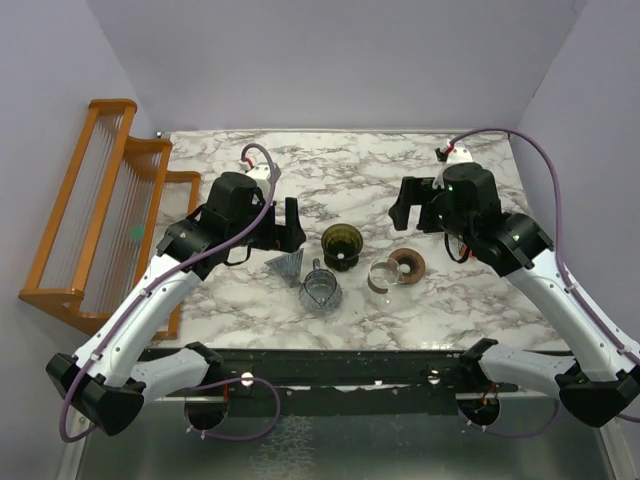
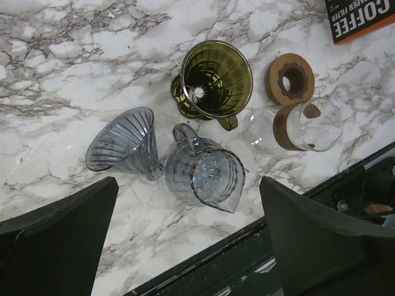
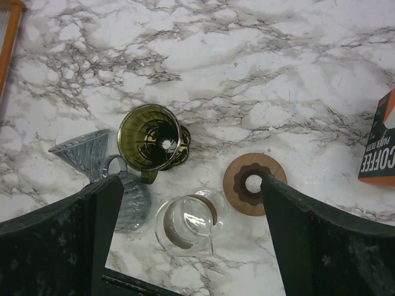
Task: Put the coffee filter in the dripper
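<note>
Marble tabletop (image 1: 330, 160), with the green dripper (image 1: 342, 245) upright mid-table and empty as far as we can tell. We can't spot the white coffee filter anywhere. Maybe it's in the coffee box (image 3: 378, 148) well right of the dripper?

Crowding the dripper: grey cone (image 1: 285, 264) on its side to the left, grey jug (image 1: 321, 288) just in front, upright glass cup (image 1: 382, 275) and brown disc (image 1: 408, 264) to the right.

Our left gripper (image 1: 288, 228) and right gripper (image 1: 403, 208) both hang wide open, holding nothing.

Our worry: a finger bumps that cup and it topples, or the filter ends up in the grey cone.
</note>
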